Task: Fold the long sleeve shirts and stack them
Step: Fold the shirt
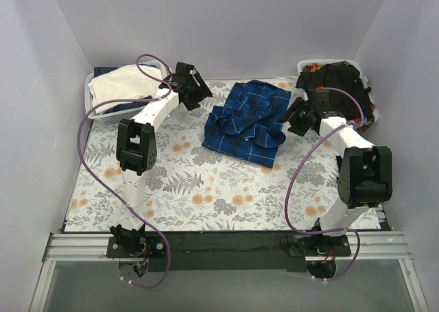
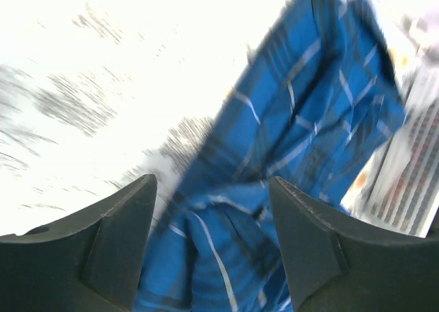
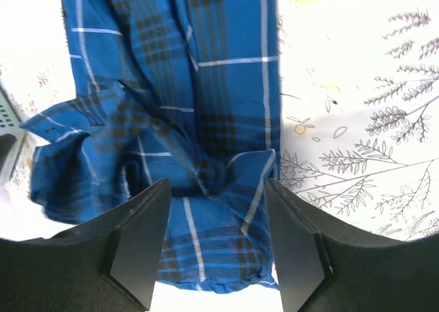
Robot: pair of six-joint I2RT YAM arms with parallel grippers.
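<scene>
A royal-blue plaid shirt [image 1: 248,122] lies crumpled in the middle back of the floral table. It also shows in the left wrist view [image 2: 288,168] and in the right wrist view [image 3: 185,120]. A black shirt [image 1: 335,79] is piled in the white basket at the back right. My left gripper [image 1: 195,87] hovers just left of the plaid shirt, open and empty, its fingers [image 2: 103,243] spread above the cloth. My right gripper [image 1: 300,117] hovers just right of the shirt, open and empty, its fingers [image 3: 137,243] above the shirt's edge.
A white lattice basket [image 1: 96,110] at the back left holds cream and dark cloth. Another white basket [image 1: 367,92] stands at the back right. Grey walls close in both sides. The floral tablecloth [image 1: 206,188] stretches toward the near edge.
</scene>
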